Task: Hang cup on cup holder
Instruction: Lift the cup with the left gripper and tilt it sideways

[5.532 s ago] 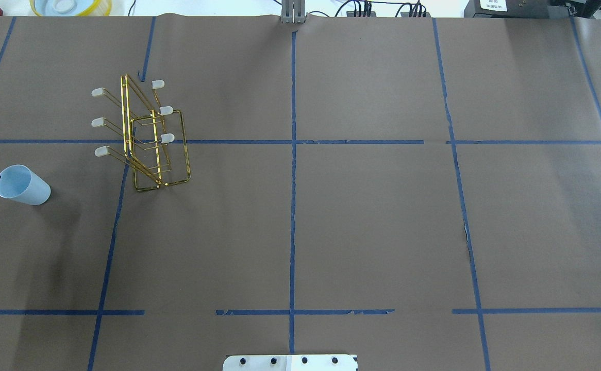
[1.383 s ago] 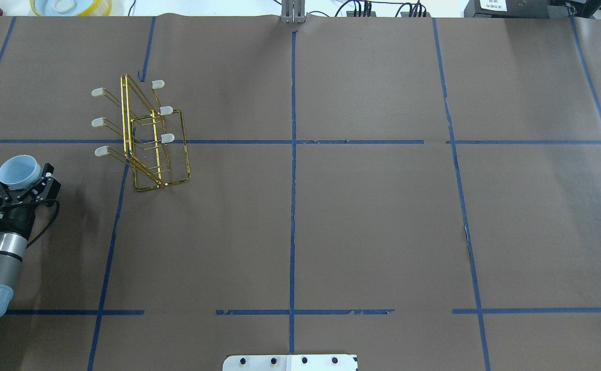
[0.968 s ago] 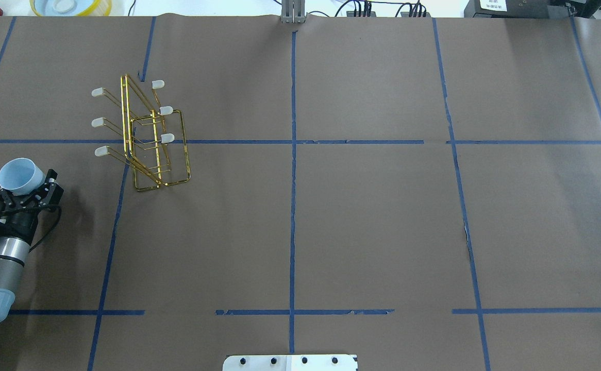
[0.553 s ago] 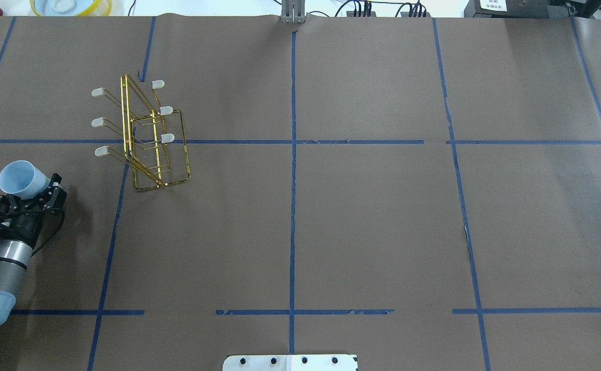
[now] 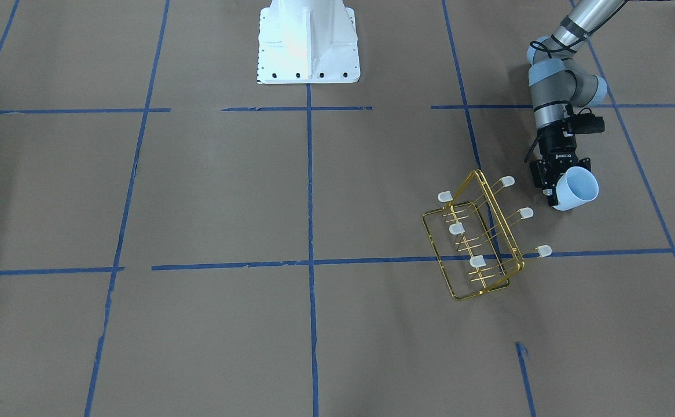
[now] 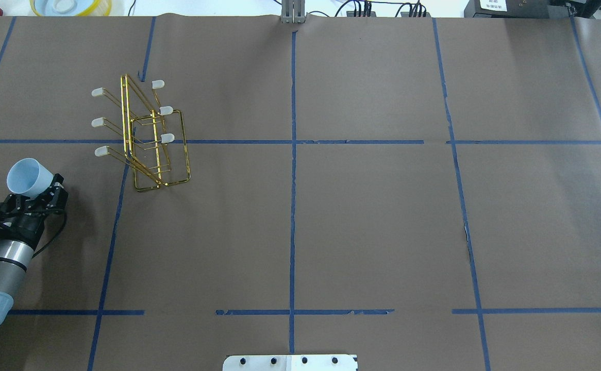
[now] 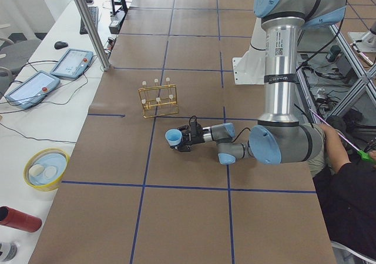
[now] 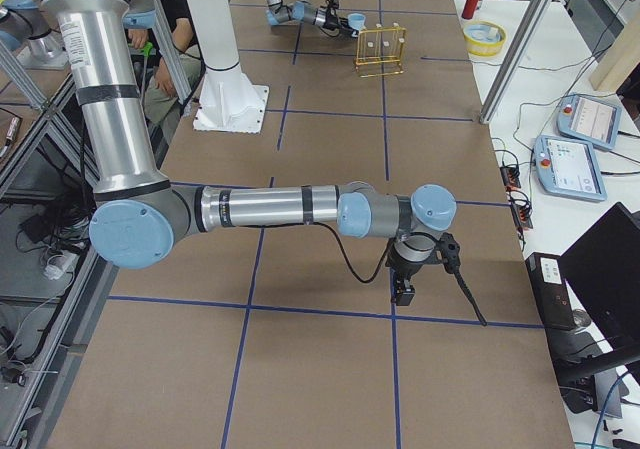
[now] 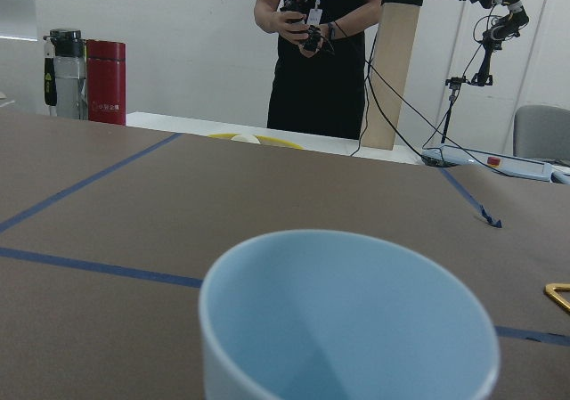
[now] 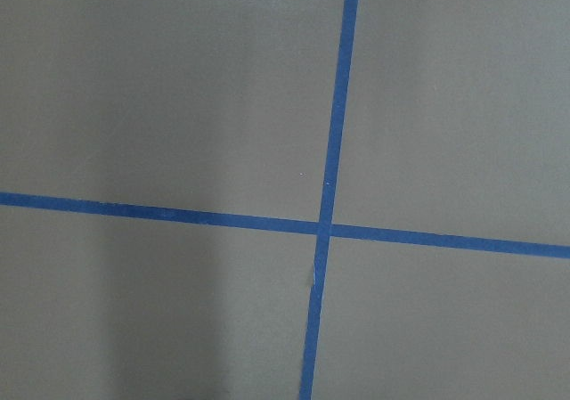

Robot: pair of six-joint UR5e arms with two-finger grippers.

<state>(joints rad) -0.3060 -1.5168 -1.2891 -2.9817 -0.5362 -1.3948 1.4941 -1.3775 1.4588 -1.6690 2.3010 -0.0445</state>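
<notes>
The pale blue cup (image 6: 29,178) is gripped at its base by my left gripper (image 6: 35,192), shut on it and held on the table with the mouth tilted up and away. It also shows in the front view (image 5: 576,189), the left view (image 7: 173,137) and the left wrist view (image 9: 347,320). The gold wire cup holder (image 6: 146,139) stands to the cup's right and a little farther out, all prongs bare; it shows in the front view (image 5: 479,243) too. My right gripper (image 8: 403,291) hangs over bare table far away; I cannot tell if it is open or shut.
A yellow-rimmed dish (image 6: 71,6) and a red bottle (image 9: 105,81) sit past the table's far left corner. A person (image 9: 321,53) stands beyond that edge. The white robot base (image 5: 307,43) is at the near middle. Blue tape lines cross the brown table.
The cup lay on its side on the table earlier; now my left gripper holds it, not yet lifted. Over the last second the cup has shifted slightly right and tilted.
</notes>
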